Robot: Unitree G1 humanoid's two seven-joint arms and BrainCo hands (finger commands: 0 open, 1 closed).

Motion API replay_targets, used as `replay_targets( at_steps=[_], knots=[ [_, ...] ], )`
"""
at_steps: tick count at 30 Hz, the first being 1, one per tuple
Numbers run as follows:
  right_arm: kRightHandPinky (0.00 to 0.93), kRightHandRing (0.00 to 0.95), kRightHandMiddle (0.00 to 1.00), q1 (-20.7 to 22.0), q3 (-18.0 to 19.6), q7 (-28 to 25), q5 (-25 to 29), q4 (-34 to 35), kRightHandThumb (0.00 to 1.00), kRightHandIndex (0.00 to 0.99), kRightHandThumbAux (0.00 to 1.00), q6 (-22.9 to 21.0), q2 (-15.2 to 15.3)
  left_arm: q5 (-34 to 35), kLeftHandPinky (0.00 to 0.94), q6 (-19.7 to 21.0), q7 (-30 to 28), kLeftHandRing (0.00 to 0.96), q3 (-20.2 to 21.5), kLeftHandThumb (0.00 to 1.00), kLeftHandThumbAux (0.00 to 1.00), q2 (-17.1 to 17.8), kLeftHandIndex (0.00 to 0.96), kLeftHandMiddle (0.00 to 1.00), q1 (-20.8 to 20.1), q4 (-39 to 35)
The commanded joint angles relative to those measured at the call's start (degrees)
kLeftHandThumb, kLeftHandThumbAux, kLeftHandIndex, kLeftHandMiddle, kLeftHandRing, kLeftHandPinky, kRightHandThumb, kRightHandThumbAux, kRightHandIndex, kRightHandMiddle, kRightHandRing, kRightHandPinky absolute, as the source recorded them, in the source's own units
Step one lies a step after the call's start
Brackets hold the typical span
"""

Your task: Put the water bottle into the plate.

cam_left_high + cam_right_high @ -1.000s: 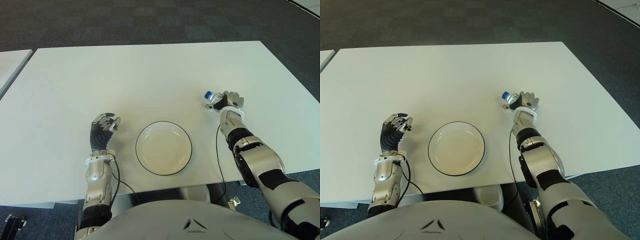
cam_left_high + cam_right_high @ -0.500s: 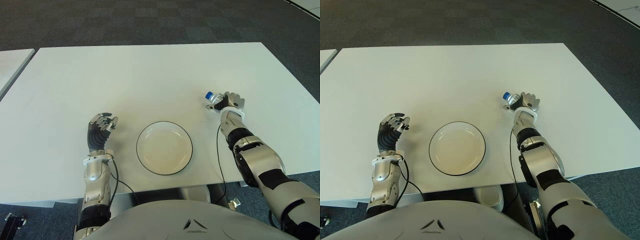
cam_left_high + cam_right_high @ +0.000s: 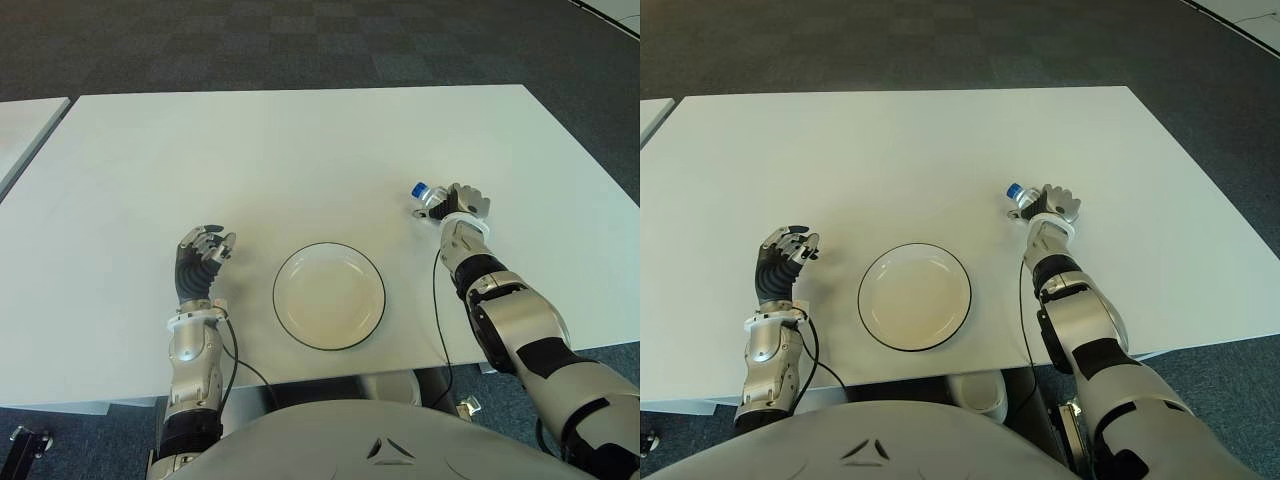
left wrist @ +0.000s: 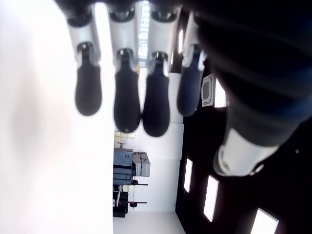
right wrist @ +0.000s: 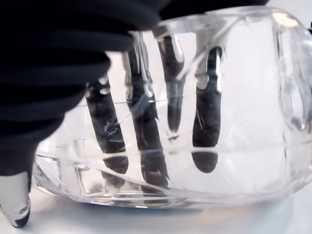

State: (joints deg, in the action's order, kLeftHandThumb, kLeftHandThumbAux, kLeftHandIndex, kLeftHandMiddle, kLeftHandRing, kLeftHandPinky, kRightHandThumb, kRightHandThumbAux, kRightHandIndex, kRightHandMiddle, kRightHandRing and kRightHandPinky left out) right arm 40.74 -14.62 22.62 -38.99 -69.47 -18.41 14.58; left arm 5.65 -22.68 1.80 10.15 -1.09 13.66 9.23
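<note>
Little has moved since the earlier frames: the left hand [image 3: 203, 258] is still held at the same height beside the plate, while the right hand [image 3: 460, 205] is kept wrapped around the bottle as before. From the head cameras, only the blue cap and a short stretch of neck of the clear plastic water bottle [image 3: 426, 195] are seen, projecting from the left side of the right hand, low over the white table [image 3: 300, 150]. More is given by the right wrist view: the transparent ribbed body [image 5: 195, 122] fills the frame, and four dark fingers [image 5: 204, 122] are seen through the plastic, curled around its far side, so the bottle is gripped firmly. The round white plate with a dark rim [image 3: 329, 295] is seen well apart from that hand, on its left and nearer the robot. In the left wrist view, the left hand's fingers [image 4: 127, 97] are shown loosely bent, holding nothing.
</note>
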Motion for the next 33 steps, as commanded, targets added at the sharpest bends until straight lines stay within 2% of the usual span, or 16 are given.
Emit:
replay_targets(
  at_steps=[1,13,19,24,29,33],
  knots=[
    [0.802,0.773,0.782,-7.8,2.6,-3.4,6.3,-2.9,0.706,0.438,0.718,0.7,-4.2,0.4,0.597,0.9,-0.5,0.609,-0.2,0.711,0.708,-0.1,0.437,0.634,0.0,-0.4],
    [0.833,0.809,0.807,-9.1,7.1,0.8,10.9,0.8,0.702,0.439,0.723,6.6,-4.3,1.1,0.592,0.7,-0.7,0.601,-0.1,0.710,0.708,0.1,0.436,0.624,-0.1,-0.1],
    [0.840,0.826,0.822,-10.5,8.4,5.4,12.4,2.6,0.701,0.439,0.725,11.8,-4.0,0.7,0.599,0.6,-0.5,0.609,-0.1,0.710,0.708,0.3,0.436,0.631,-0.1,-0.1],
    [0.807,0.813,0.808,-12.3,12.3,9.2,16.6,4.5,0.701,0.439,0.724,20.2,-4.1,0.4,0.600,0.8,-0.2,0.610,-0.1,0.710,0.708,0.3,0.437,0.633,-0.2,-0.1],
    [0.781,0.795,0.792,-14.0,16.1,7.9,21.9,6.8,0.702,0.440,0.724,29.4,-4.1,0.1,0.604,0.7,0.0,0.613,0.0,0.710,0.708,0.4,0.437,0.635,-0.3,0.1],
    [0.771,0.787,0.785,-15.4,17.2,6.2,24.5,9.4,0.702,0.440,0.724,34.2,-4.0,-0.1,0.608,0.8,0.2,0.616,0.1,0.710,0.708,0.5,0.437,0.637,-0.3,0.1]
  ],
)
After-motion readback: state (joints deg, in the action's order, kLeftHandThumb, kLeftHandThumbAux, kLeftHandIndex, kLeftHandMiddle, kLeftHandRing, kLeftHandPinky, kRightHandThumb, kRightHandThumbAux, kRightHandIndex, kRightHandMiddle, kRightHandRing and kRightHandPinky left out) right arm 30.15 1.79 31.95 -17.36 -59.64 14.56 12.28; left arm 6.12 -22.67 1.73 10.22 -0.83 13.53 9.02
